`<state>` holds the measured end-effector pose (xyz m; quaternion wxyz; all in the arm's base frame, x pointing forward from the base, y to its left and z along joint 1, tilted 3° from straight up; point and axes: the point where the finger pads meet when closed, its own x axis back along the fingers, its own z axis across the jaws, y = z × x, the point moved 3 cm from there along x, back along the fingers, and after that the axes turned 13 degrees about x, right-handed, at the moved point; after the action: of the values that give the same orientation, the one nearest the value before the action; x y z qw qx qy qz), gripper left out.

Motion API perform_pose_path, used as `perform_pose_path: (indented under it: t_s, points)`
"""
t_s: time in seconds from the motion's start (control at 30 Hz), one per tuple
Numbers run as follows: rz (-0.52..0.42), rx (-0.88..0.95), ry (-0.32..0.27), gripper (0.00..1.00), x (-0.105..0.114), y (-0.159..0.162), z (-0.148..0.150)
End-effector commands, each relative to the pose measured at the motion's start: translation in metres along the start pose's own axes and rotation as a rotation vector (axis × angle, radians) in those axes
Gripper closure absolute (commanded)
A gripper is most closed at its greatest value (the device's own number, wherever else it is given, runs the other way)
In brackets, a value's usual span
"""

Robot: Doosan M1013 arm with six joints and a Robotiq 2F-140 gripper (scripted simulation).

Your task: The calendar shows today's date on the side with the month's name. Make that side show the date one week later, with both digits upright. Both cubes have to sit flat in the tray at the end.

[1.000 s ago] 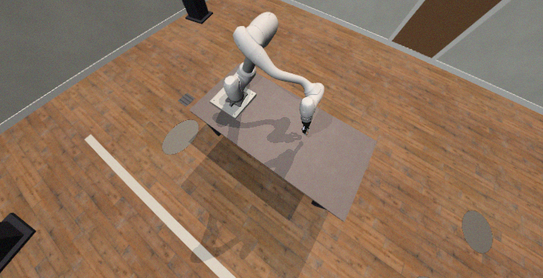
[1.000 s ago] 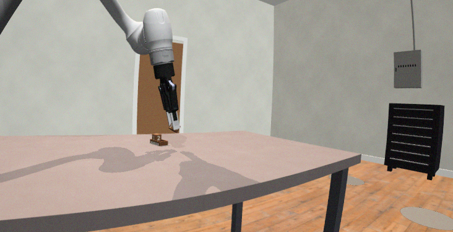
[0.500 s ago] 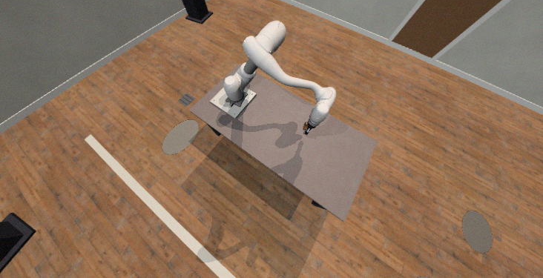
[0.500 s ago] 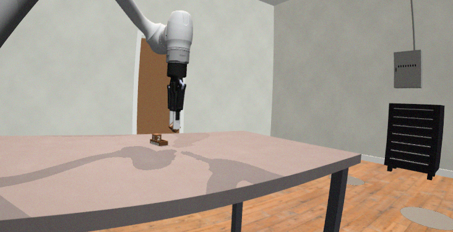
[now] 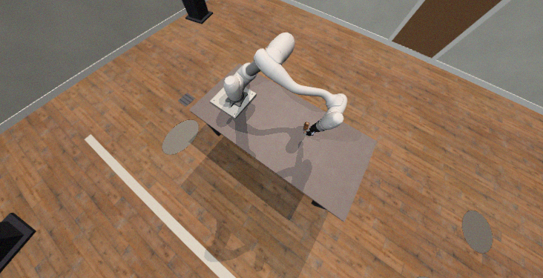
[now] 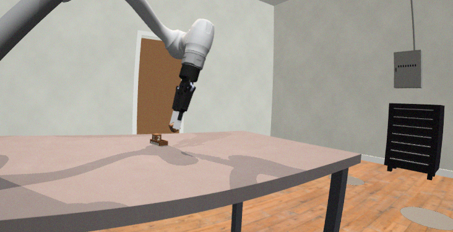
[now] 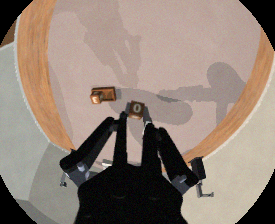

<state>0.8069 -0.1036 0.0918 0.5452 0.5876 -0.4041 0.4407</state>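
My gripper is shut on a brown wooden cube. It holds the cube tilted above the table, beside the tray. A pale 0 shows on the cube face toward the wrist camera. The small brown tray stands on the table, with pale lettering on its side in the exterior view, too small to read. The other cube sits at one end of the tray. A pale 2 shows on one face of it; a mark on the neighbouring face is unclear. The tray's other end is empty.
The tray and cubes are on a long grey-pink table. The arm's base plate is at the table's far end from the gripper. A black drawer cabinet stands away from the table by the wall.
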Motion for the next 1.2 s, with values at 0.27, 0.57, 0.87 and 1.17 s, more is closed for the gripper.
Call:
perform_pose_path:
  t_s: [0.27, 0.57, 0.87, 1.17]
  points:
    - [-0.210, 0.000, -0.048, 0.76, -0.002, -0.010, 0.002]
    - [-0.261, 0.000, -0.060, 0.76, -0.002, -0.015, 0.003]
    - [-0.490, 0.000, -0.113, 0.76, -0.006, -0.024, 0.006]
    - [-0.511, 0.000, -0.118, 0.76, -0.008, -0.028, 0.006]
